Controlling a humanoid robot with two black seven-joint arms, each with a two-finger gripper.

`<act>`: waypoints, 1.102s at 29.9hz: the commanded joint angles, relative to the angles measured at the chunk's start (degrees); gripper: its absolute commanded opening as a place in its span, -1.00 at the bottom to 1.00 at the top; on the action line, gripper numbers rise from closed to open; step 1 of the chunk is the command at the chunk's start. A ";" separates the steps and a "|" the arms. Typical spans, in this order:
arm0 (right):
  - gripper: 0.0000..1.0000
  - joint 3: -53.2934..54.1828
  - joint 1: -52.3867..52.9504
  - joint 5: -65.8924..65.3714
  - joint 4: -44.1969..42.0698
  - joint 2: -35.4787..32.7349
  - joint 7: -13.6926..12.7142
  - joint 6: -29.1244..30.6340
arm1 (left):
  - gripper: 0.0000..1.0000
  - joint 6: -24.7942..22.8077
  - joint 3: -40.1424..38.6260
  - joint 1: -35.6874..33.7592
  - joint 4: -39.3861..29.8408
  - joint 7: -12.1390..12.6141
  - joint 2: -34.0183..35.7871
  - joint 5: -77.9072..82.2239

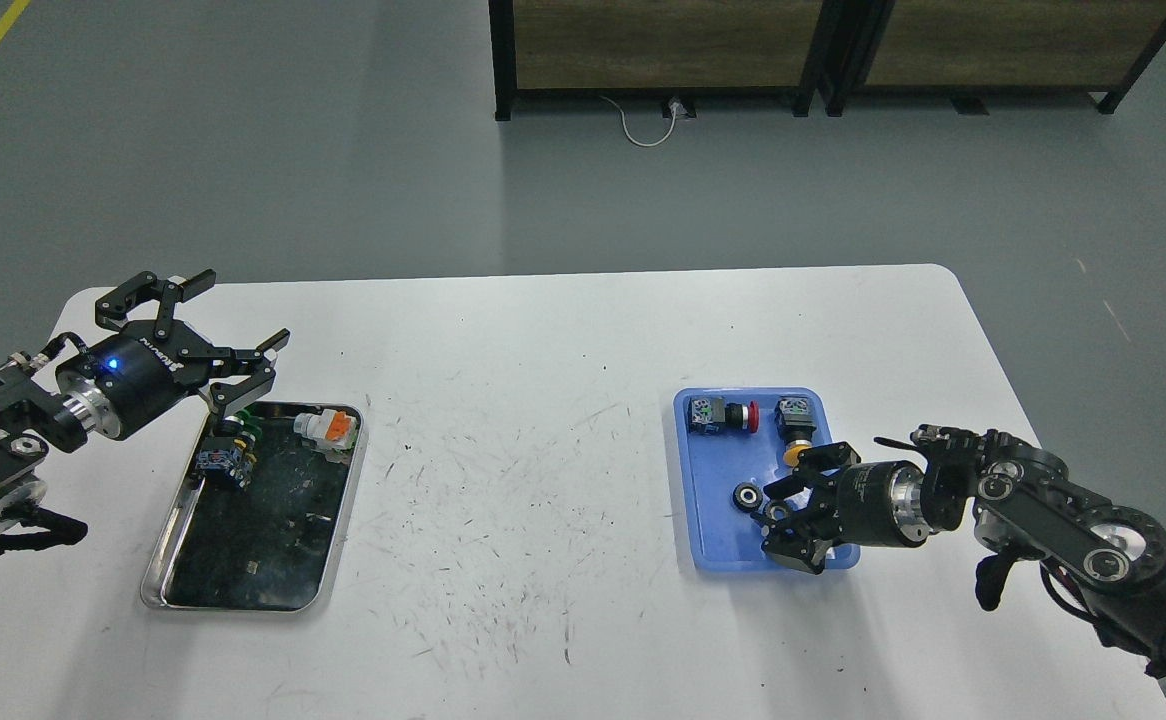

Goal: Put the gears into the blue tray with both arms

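Blue tray (718, 545) sits R-centre of white table (543, 350). One gear (745, 497) lies flat inside it, left-middle of floor, apart from any finger. Second gear (774, 513): small ring w/ pale centre shows at tips of R gripper (793, 515), over tray's near-right part; can't tell if it's pinched or just lying under the fingers. R fingers look spread, but grip state unclear.

Also in blue tray, far end: red-cap switch (728, 414) and yellow-cap switch (795, 425).

L gripper (205, 330) hangs over far-left corner of silver tray (158, 585), fingers splayed wide, nothing held. Silver tray holds green-cap switch (233, 445) and an orange-and-white part (328, 427); no gears visible there.

Progress, my read: at least 1 gear delivered, 2nd at or in the tray. Left: confirm 2nd gear is let go, pull R arm clear.
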 commanded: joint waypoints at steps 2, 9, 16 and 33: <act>-0.23 -0.08 -0.15 -0.18 -0.36 0.17 0.00 0.00 | 0.95 0.00 -0.02 -0.04 0.00 0.02 0.00 0.00; 0.31 0.36 -0.15 -0.18 -0.80 0.26 -0.08 0.00 | 0.95 0.00 -0.02 -0.21 0.00 0.02 0.00 0.00; 0.74 7.55 0.73 0.35 -1.68 1.49 -0.17 0.00 | 0.95 0.00 -0.02 -0.30 -0.09 0.11 0.35 -0.09; 0.98 33.40 4.95 14.92 -7.48 1.22 0.88 0.00 | 0.96 -0.09 -5.55 -1.71 -1.23 -0.06 4.39 -21.44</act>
